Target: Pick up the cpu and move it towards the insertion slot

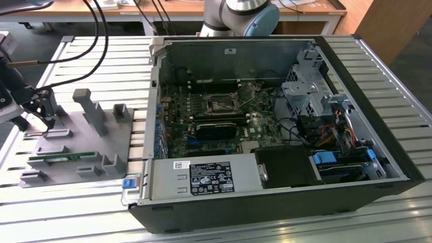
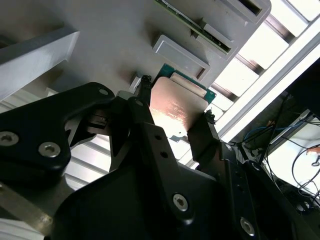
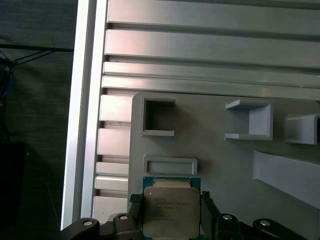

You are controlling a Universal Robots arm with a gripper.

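While poised low over the grey tray (image 1: 116, 137) at the exterior view's left, pinches the cpu (image 3: 171, 210) between the two fingers of the end effector (image 1: 40, 112). Closes only as far as the chip's width, one finger pressed on each of two opposite edges, as seen in both wrist views. Takes it by the edges most likely on account of its flat, thin form: offers no other purchase from above, and spares the silvery top from contact. Holds it level and face up, green rim showing along the far side, probably so as to meet a socket flat. Cannot tell whether lifted clear of the tray or resting on it. Sits just beside a small raised rectangular frame (image 3: 170, 165) near the tray's corner.

Leaves the insertion slot (image 1: 221, 105) well apart, in the middle of the motherboard inside the open computer case (image 1: 270, 210), toward the exterior view's right. Shows a shiny frame and dark centre there, facing up and open to an approach from above, thanks to the case lying on its side on the slatted worktop (image 1: 88, 61) with the panel off. Leaves the green memory stick (image 1: 57, 158) in its own tray recess, apart from the fingers. Reads as grasp made, transfer across barely begun, judging by that wide gap.
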